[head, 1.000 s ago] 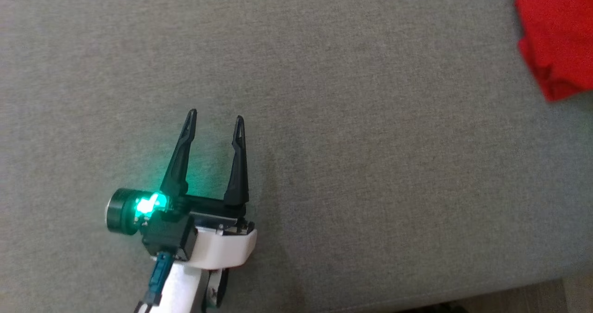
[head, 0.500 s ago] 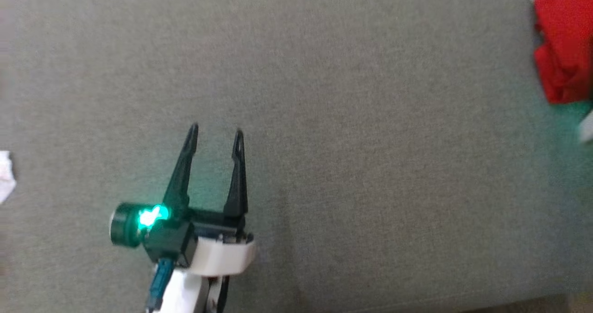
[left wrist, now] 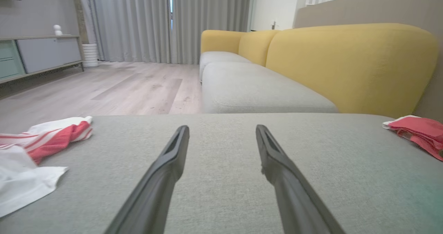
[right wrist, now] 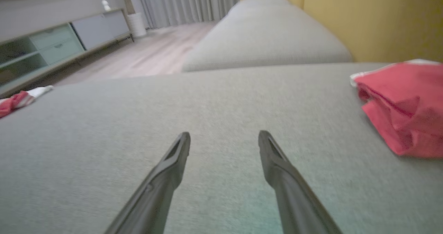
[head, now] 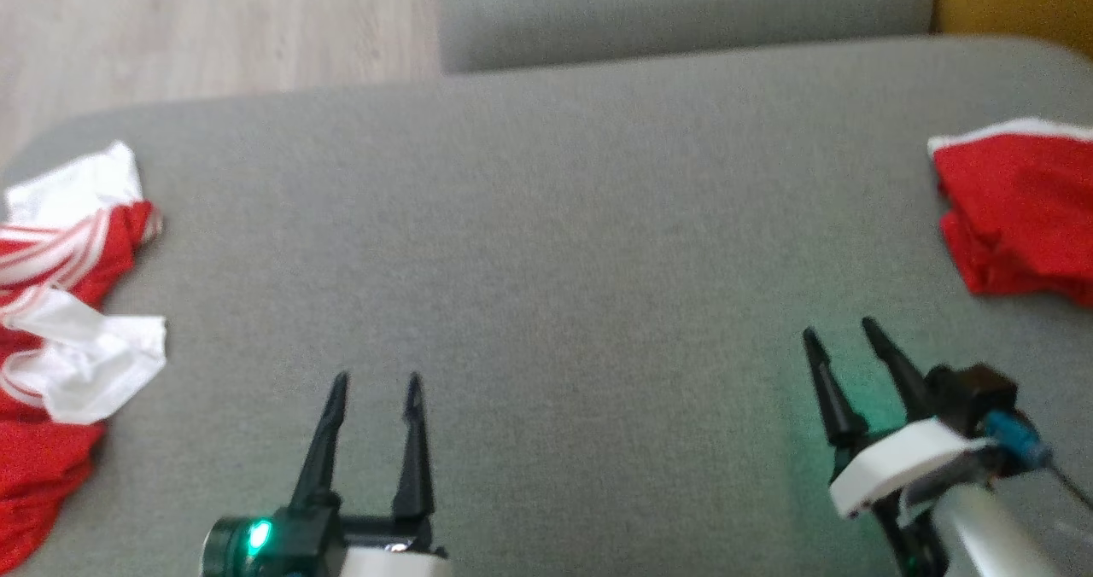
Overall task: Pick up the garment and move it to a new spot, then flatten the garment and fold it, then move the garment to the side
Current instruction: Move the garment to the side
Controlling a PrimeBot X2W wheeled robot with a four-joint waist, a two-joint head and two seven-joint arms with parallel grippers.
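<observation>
Your left pincer (head: 376, 378) stands wide open and empty, with the grey sofa seat (head: 546, 244) beneath it. Your right pincer (head: 837, 328) is spread just as wide and grips nothing. The folded red garment (head: 1016, 218) lies on the seat ahead of the right pincer and off to its right, clear of its fingers. A heap of red-and-white clothes (head: 60, 304) sits at the seat's left edge.

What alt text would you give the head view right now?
The left gripper and right gripper hover open and empty over a grey cushion. A red garment lies at the far right, and a red-and-white pile lies at the left edge.
</observation>
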